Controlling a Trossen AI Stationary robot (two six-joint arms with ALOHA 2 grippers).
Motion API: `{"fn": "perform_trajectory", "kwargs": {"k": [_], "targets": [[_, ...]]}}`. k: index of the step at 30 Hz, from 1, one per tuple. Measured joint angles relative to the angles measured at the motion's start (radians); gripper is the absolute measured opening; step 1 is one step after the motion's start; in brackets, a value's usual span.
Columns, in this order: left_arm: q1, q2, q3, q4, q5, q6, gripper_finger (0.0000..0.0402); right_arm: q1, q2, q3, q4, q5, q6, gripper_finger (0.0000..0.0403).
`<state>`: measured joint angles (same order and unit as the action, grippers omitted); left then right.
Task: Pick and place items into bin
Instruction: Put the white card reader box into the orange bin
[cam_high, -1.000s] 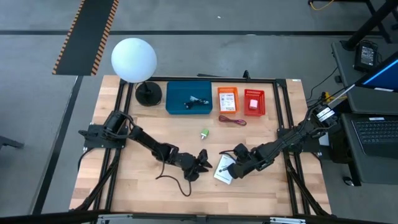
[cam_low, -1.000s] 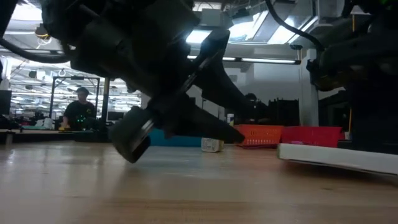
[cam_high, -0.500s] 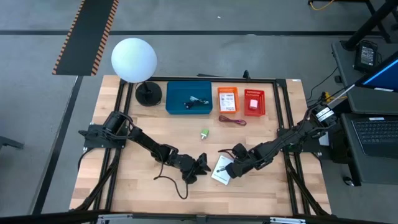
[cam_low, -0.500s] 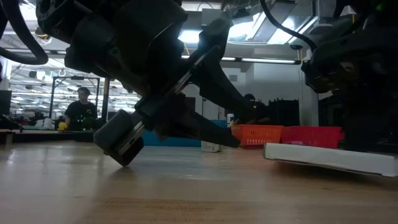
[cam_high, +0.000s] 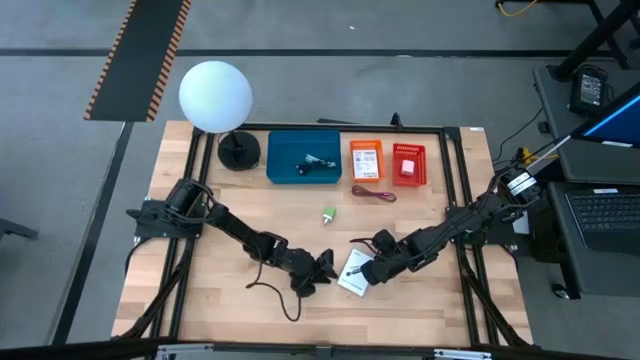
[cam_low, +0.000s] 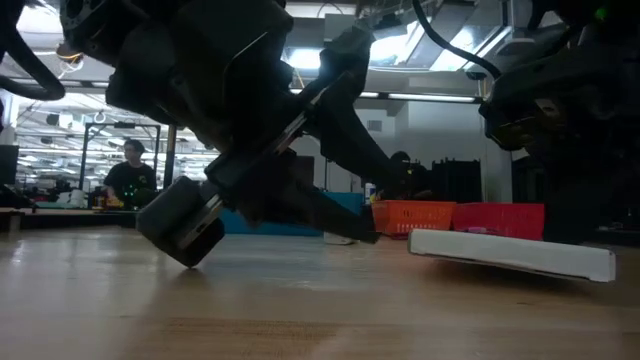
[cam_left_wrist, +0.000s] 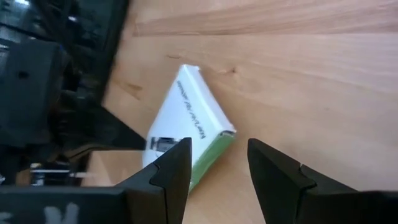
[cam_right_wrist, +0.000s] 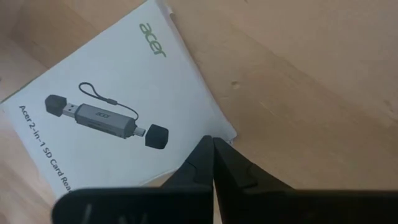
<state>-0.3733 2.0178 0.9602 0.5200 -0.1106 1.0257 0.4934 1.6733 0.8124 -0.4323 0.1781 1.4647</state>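
White box (cam_high: 354, 271) near desk's front edge: left gripper (cam_high: 326, 268) spread beside it, right gripper (cam_high: 366, 274) pressed together on top. Green lump (cam_high: 329, 214) lies mid-desk.

Left pincer (cam_high: 326, 270) low with fingers parted, right pincer (cam_high: 364, 276) pressed closed, facing it.

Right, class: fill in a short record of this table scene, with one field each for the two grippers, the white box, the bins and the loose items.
left gripper: open, low over the table, facing the white box
right gripper: shut, tips at the white box's edge
white box: flat on the table between both grippers, not in a bin
blue bin: holds a small dark item
orange bin: holds a printed card
red bin: holds a white item
loose items: green lump, red cord
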Motion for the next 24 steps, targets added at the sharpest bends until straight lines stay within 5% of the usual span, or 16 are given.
{"fn": "perform_trajectory", "kwargs": {"k": [7,24], "targets": [[0.000,0.018,0.111,-0.225,-0.022,0.020,0.0153,0.000,0.000,0.000,0.002,0.003,0.000,0.0000],[0.003,0.063,0.143,-0.167,-0.068,0.035,0.0155,-0.001,0.001,-0.001,0.012,0.007,-0.003,0.0000]]}}
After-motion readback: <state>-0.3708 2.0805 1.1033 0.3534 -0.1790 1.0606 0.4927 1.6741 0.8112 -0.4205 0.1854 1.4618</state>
